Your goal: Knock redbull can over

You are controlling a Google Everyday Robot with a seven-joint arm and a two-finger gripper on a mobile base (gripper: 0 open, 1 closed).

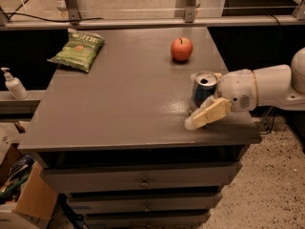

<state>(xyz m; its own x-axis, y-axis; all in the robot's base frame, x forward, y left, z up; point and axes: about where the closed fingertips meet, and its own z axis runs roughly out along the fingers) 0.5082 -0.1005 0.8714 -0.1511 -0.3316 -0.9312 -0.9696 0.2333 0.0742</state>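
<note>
Where the grey cabinet top (119, 109) nears its front right corner, the redbull can (204, 86) stands on its base, well apart from the other items. The can is a slim metal cylinder with a blue and silver wall and a silver top with a dark opening. Whether it leans slightly cannot be told.

The gripper (202, 99) sits around the can with its fingers spread apart. The near finger (212, 112) is a cream, wedge-shaped pad that lies low across the front of the can, its tip pointing left and down onto the cabinet top. Only a small cream piece of the far finger shows behind the can's rim. Whether either finger touches the can cannot be told.

The arm (267, 85) enters from the right edge, held roughly level just above the surface. Its shell is smooth, rounded and white.

The cabinet top is flat, matte and faintly glossy near the can. A round red apple (181, 49) with a short stem rests behind the can, toward the back edge. A crinkled green snack bag (77, 50) lies at the back left corner. Below the top, grey drawers (143, 178) carry small knobs. A white pump bottle (13, 84) stands on a ledge to the left, and a cardboard box (33, 199) sits on the floor.
</note>
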